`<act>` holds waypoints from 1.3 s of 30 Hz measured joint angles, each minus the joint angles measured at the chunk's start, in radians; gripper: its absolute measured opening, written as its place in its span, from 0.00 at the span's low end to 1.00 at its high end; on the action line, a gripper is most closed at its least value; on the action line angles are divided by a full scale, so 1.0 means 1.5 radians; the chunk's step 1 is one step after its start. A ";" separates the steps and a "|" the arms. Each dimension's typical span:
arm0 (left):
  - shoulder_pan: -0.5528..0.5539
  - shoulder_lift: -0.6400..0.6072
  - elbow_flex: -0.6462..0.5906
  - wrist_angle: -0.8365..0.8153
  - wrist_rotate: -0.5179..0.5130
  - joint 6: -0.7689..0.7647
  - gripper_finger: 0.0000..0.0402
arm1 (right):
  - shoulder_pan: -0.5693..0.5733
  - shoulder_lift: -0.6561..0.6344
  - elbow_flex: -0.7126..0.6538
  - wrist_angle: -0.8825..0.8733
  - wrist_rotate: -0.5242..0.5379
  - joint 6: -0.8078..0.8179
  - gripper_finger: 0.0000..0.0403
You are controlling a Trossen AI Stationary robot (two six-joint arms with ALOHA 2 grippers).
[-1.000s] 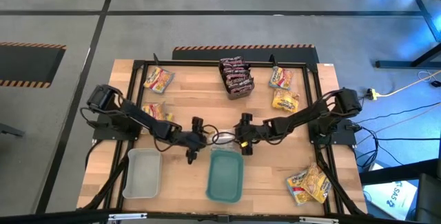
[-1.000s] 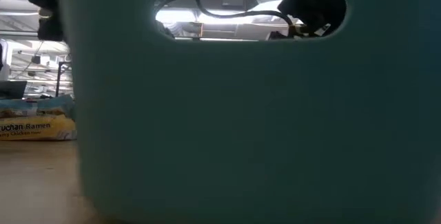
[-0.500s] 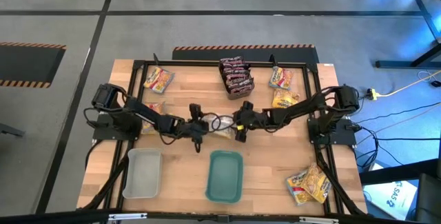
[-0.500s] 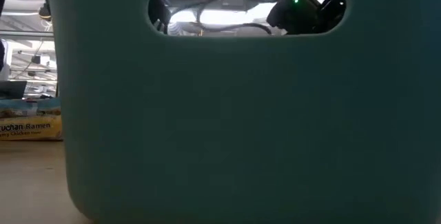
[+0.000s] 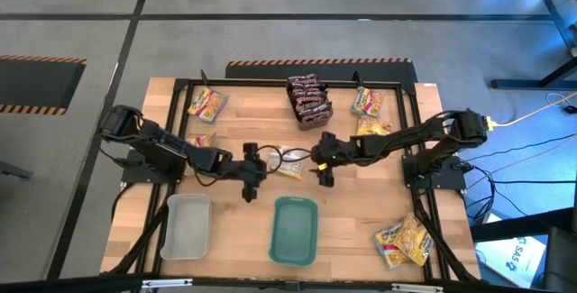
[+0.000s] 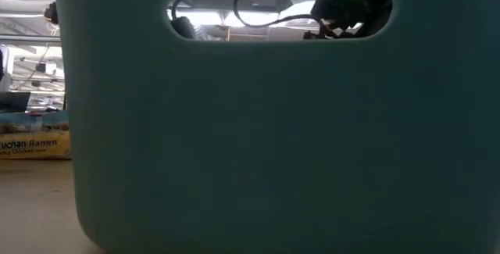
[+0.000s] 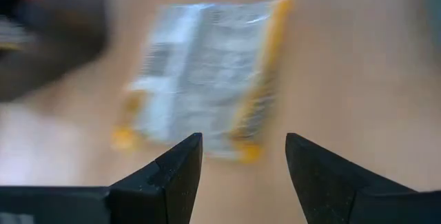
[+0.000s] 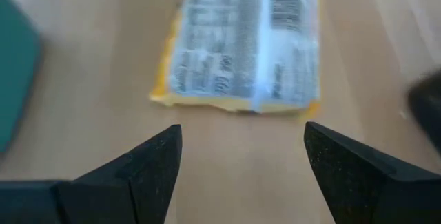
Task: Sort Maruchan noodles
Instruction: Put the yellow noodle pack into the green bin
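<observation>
Yellow packet (image 5: 290, 162) flat on desk (image 5: 361, 230), mid-desk, face down, just above teal tray (image 5: 295, 230). Left pincer (image 7: 241, 158) and right pincer (image 8: 238, 151) both gaping, empty, flanking it. Likely risks: pincers colliding over one packet; crinkly film slipping from shallow pinch.

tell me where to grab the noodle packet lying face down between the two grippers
The yellow noodle packet lies flat on the table, seam side up, between the open left gripper and the open right gripper. Probably best to come from above and pinch the crimped yellow end seam nearest the right gripper: it is thin, stiff and within the jaws' spread.
</observation>
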 joint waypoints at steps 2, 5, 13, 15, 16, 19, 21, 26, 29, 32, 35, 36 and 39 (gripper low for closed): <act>-0.010 -0.001 0.000 0.002 0.029 -0.015 0.51 | 0.000 0.017 0.001 0.031 -0.008 -0.015 0.72; -0.025 0.030 0.000 0.023 -0.002 0.005 0.51 | -0.001 0.042 -0.001 0.070 -0.002 -0.029 0.72; -0.021 0.109 -0.002 0.041 -0.155 -0.014 0.51 | -0.001 0.086 -0.001 0.138 0.028 -0.032 0.72; -0.013 0.118 -0.001 0.062 -0.099 -0.035 0.51 | -0.001 0.091 0.000 0.142 0.028 -0.030 0.72; -0.009 0.122 -0.001 0.067 -0.081 -0.050 0.51 | -0.001 0.091 -0.001 0.139 0.028 -0.029 0.72; 0.000 0.127 -0.001 0.089 -0.069 -0.090 0.51 | -0.001 0.091 -0.001 0.146 0.033 -0.027 0.72; 0.010 0.127 -0.001 0.100 -0.073 -0.117 0.51 | -0.001 0.091 -0.001 0.147 0.039 -0.026 0.72; 0.039 0.129 -0.001 0.109 -0.059 -0.157 0.51 | -0.001 0.091 -0.001 0.153 0.039 -0.027 0.72; 0.050 0.143 -0.001 0.125 -0.045 -0.170 0.50 | -0.001 0.091 -0.001 0.153 0.039 -0.030 0.72; 0.057 0.169 0.000 0.170 -0.027 -0.170 0.45 | -0.001 0.091 -0.001 0.153 0.039 -0.030 0.72; 0.057 0.185 0.000 0.200 -0.018 -0.168 0.34 | -0.001 0.091 -0.001 0.153 0.039 -0.030 0.72; 0.057 0.188 0.000 0.204 -0.016 -0.167 0.30 | -0.001 0.091 -0.001 0.152 0.039 -0.031 0.72; 0.057 0.189 0.000 0.212 -0.012 -0.166 0.16 | -0.001 0.091 -0.001 0.151 0.038 -0.033 0.72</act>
